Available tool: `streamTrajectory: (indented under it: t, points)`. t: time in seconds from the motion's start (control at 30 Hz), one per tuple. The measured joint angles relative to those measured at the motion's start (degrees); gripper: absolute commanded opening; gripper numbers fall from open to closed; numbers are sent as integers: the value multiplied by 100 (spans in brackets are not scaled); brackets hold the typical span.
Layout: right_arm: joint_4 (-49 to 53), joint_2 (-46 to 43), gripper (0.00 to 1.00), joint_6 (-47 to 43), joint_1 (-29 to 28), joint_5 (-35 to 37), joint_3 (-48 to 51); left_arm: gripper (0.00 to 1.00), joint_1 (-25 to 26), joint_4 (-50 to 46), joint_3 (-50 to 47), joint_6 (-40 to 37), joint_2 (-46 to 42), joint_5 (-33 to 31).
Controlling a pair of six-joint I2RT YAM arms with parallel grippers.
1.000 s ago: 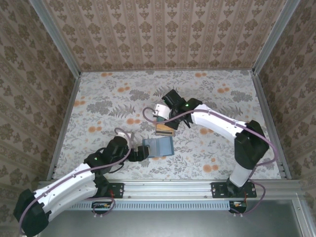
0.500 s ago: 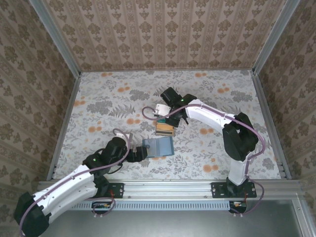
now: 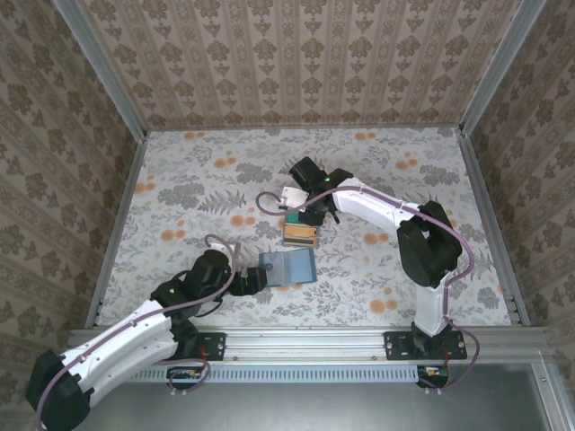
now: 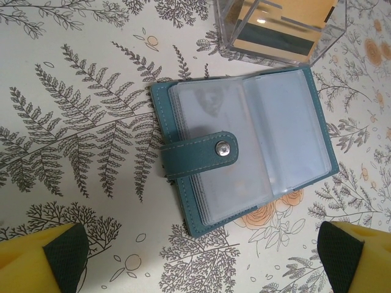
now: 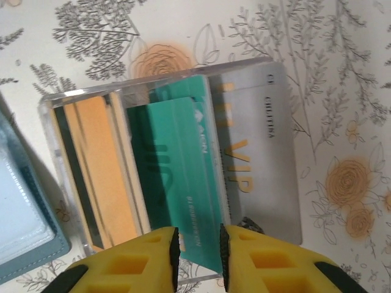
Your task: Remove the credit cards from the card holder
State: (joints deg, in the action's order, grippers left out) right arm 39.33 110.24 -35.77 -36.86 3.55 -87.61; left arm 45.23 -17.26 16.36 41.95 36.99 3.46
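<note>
Two end effectors | left (image 4: pixel 198 256) apart over card holder (image 4: pixel 244 149) | right (image 5: pixel 197 253) opening at teal card (image 5: pixel 183 183) in clear box (image 5: pixel 55 110)

I'm watching from overhead, looking down past both arm bases at the frame's bottom. My left wrist camera is hovering close above the card holder (image 4: pixel 244 155); my right wrist camera is peering closely at the clear box (image 5: pixel 67 104), which both wrist views share.
</note>
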Motion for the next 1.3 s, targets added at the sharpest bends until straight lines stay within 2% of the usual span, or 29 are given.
streamTrajectory:
  t: [0.13, 0.27, 0.37, 0.53, 0.63, 0.73, 1.03, 1.3]
  points:
    - [-439, -101, 30, 247, 31, 170, 184, 99, -2, 4, 0, 0, 0, 26]
    - [-920, -643, 29, 809, 31, 192, 767, 95, -2, 28, -2, 4, 2, 87]
    - [-1364, -1325, 28, 1515, 31, 15, 1333, 92, -2, 146, -4, 28, 35, 168]
    - [-2203, -2509, 26, 2940, 28, -468, 2531, 79, -2, 538, -37, 107, 369, 374]
    - [-2625, -2927, 26, 3792, -11, -752, 3233, 71, 0, 828, -55, 188, 708, 503]
    - [-2931, -3132, 26, 4605, -96, -964, 3866, 68, 13, 1091, -59, 247, 1054, 590]
    - [-3856, -3187, 26, 6225, -638, -1075, 5163, 67, 201, 1449, -35, 306, 1773, 597]
    - [-4656, -2236, 22, 6924, -743, -1027, 5340, 63, 240, 1663, 68, 310, 2275, 579]
